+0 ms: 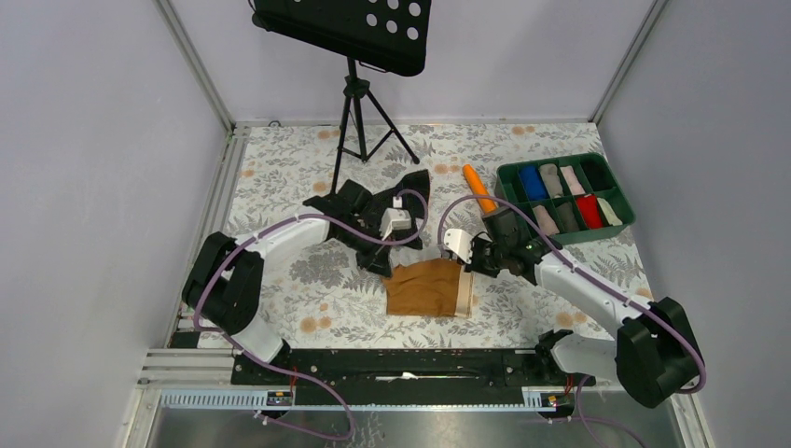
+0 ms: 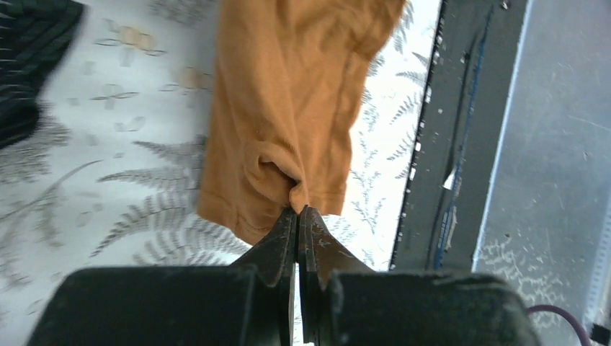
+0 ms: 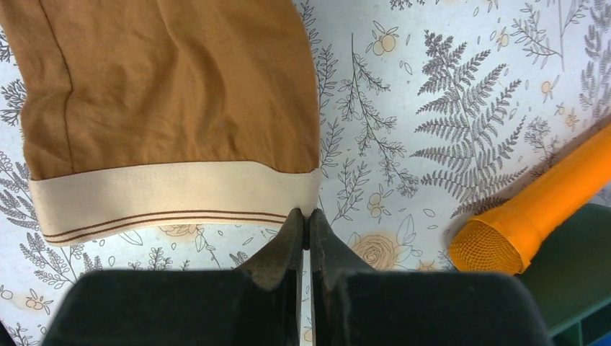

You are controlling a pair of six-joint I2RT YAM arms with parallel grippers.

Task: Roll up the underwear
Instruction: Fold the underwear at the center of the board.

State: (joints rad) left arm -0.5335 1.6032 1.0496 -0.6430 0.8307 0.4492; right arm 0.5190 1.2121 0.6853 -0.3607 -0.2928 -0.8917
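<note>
Top external view: at the near edge a black rail [image 1: 401,366] carries both arm bases, on a table [image 1: 317,313] covered by a pale cloth printed with grey ferns and small orange flowers. Just beyond, in the middle, the underwear [image 1: 424,287] is held up by its far edge as a rough rectangle of soft caramel-brown knit, its smooth beige waistband running down the right side.

On the left wrist camera, the left gripper [image 2: 298,210] has its dark fingers pressed together on a puckered fold near the hemmed left edge of the fabric, which bunches into creases around the pinch. On the right wrist camera, the right gripper [image 3: 308,215] is clamped on the far corner of the waistband, a flat strip with two thin brown lines stitched along it.

Farther back, a crumpled black garment [image 2: 29,58] lies behind the left arm. To the right sits a rigid orange cylinder [image 3: 533,209] with a mesh-textured end, touching a green tray [image 1: 597,230] divided into compartments that hold rolled fabrics. A black tripod stand [image 1: 353,121] rises at the far side.
</note>
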